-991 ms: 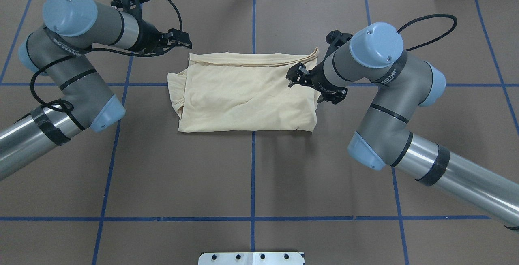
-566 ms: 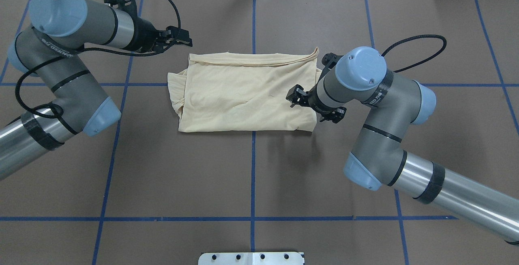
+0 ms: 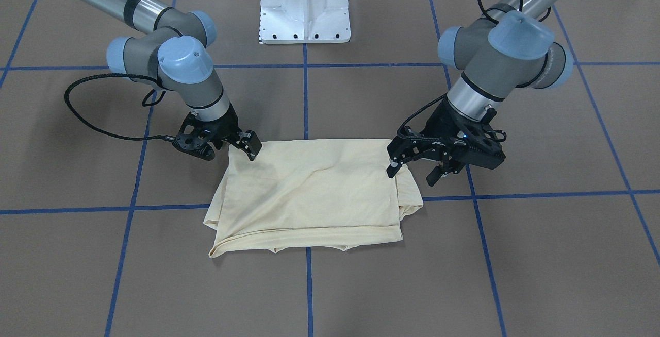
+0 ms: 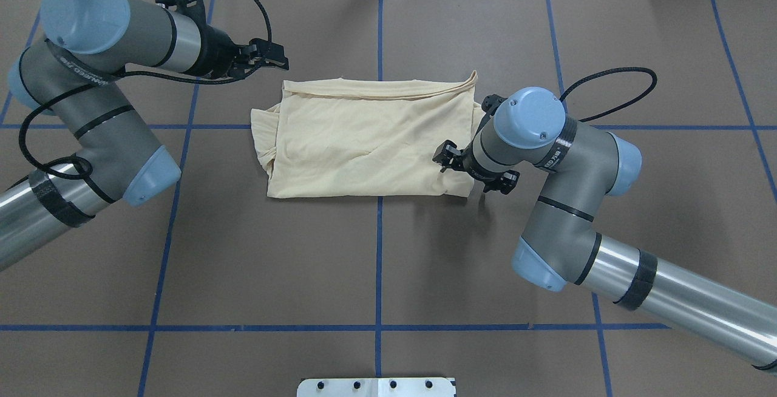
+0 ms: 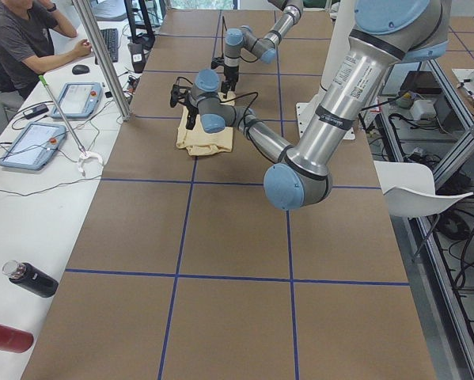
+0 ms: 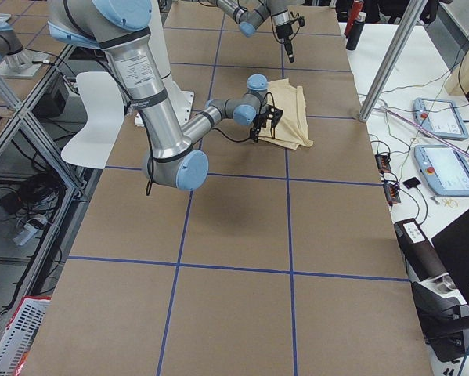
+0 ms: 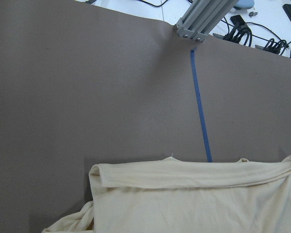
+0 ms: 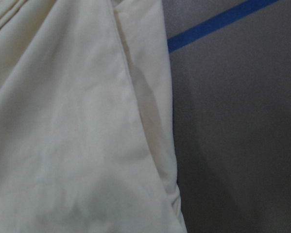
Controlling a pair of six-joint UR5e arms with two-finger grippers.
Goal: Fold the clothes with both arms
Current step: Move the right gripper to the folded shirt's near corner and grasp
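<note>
In the view that faces the robot, the shirt [image 3: 309, 192] lies mid-frame on the tabletop [image 3: 154, 275]. It is already folded into a rough rectangle, with a bit of cloth sticking out on its right. At its upper left corner your right tool [image 3: 250, 147] is low, right at the cloth; I cannot tell if it pinches. At the upper right your left tool [image 3: 410, 176] hangs spread wide, holding nothing. I think one more fold is left.

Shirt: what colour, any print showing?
The shirt is plain pale cream-yellow, no print showing; clearest in the overhead exterior view.
</note>
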